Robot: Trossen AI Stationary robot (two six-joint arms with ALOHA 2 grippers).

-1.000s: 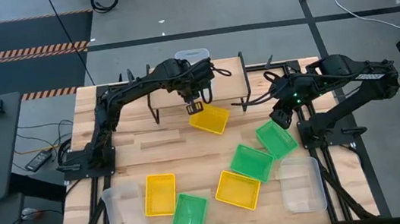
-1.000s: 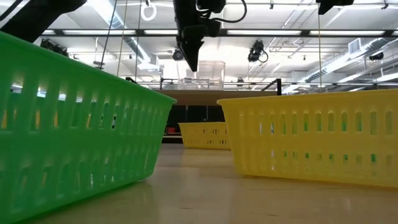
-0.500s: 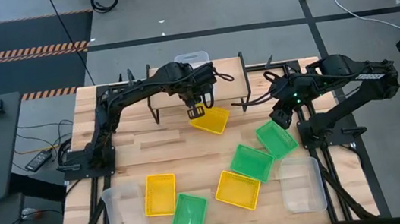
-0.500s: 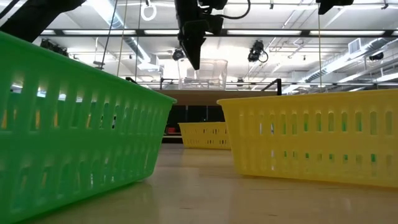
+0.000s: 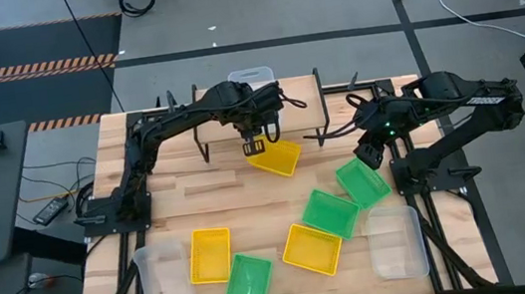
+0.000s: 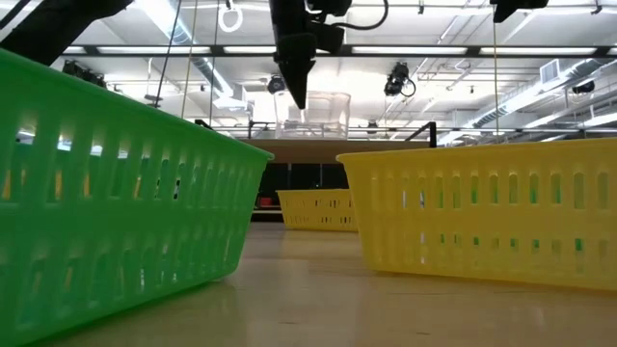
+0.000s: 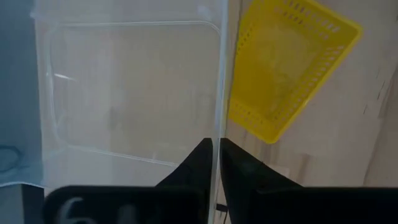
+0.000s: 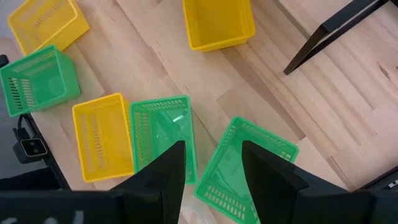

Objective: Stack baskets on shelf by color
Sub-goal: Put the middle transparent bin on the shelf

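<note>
My left gripper (image 5: 254, 146) reaches over the shelf (image 6: 386, 145) at the table's far side, shut on a clear basket (image 7: 130, 87) that lies on the plank. The basket's far end (image 5: 251, 73) sticks out past the far edge. A yellow basket (image 5: 275, 155) sits on the table just in front of the shelf. My right gripper (image 8: 214, 171) is open and hovers above two green baskets (image 8: 163, 140) (image 8: 261, 146) at the right of the table, touching nothing. More yellow, green and clear baskets lie along the near half. My left gripper pinches the clear basket's near end wall (image 7: 216, 124) between its two fingers, one inside the basket and one outside. The fingers come from above, pointing down, across the rim. The basket stays level, its bottom on or just above the shelf plank; which, I cannot tell.
Near-half baskets: yellow (image 5: 210, 255), green (image 5: 247, 284), yellow (image 5: 312, 248), green (image 5: 330, 213), green (image 5: 362, 183), clear (image 5: 163, 275) and clear (image 5: 396, 241). Black shelf legs (image 8: 336, 28) stand at both ends. Bare tabletop lies between the shelf and the left arm's base.
My left gripper has shifted slightly toward the table's near edge, still closed on the clear basket's wall. The right arm has kept still.
</note>
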